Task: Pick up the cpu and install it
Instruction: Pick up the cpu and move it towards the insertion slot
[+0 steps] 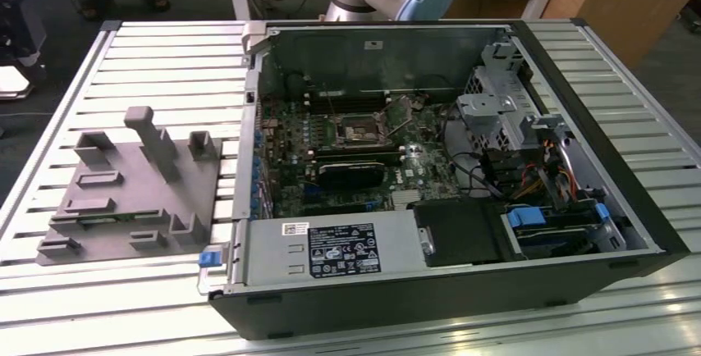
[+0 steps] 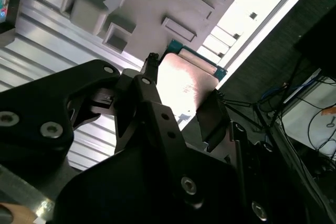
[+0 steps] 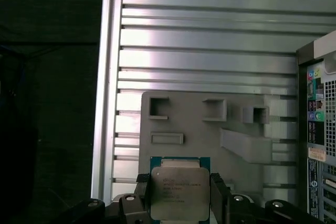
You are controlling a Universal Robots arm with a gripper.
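As the exterior view shows it, table [image 1: 164, 52]: slatted metal, bearing case and fixture.
Case [image 1: 438, 307]: open, motherboard exposed, socket [image 1: 359, 132] near its middle.
Fixture [image 1: 121, 192]: grey plate with blocks, beside the case on the exterior view's left.
Gripper [image 3: 180, 196]: fingers pinching the cpu by two opposite edges.
Cpu [image 3: 180, 188]: silver top showing, gripped, the fixture behind it in both wrist views.

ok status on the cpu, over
gripper shut on cpu. cpu held above grey fixture. nothing seen in the way.
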